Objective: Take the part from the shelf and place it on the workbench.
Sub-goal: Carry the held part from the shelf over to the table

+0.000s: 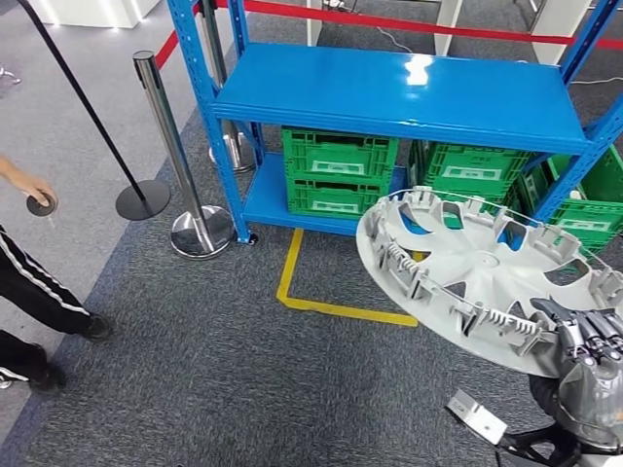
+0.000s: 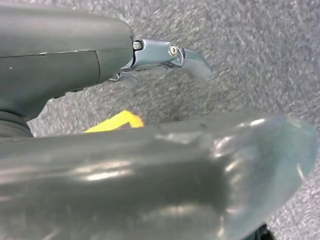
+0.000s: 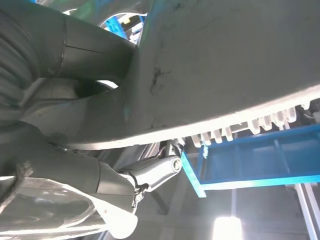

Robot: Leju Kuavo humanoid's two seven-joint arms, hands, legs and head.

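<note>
Hubcap (image 1: 481, 272) rim gripped by right hand (image 1: 588, 355) | left hand (image 2: 166, 55) fingers apart, empty

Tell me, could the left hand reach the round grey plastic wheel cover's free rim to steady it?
Probably yes: the round grey plastic wheel cover is gripped at one edge by the right hand, its far rim unobstructed. The left hand holds nothing, hanging over carpet.

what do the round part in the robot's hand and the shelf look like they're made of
The round part looks like moulded grey plastic with a matte finish: thin ribs, clips and cut-outs on its inner face suggest a wheel cover. The shelf looks like painted steel: glossy blue deck with a light glare, and perforated uprights. The right hand grips the part's rim.
</note>
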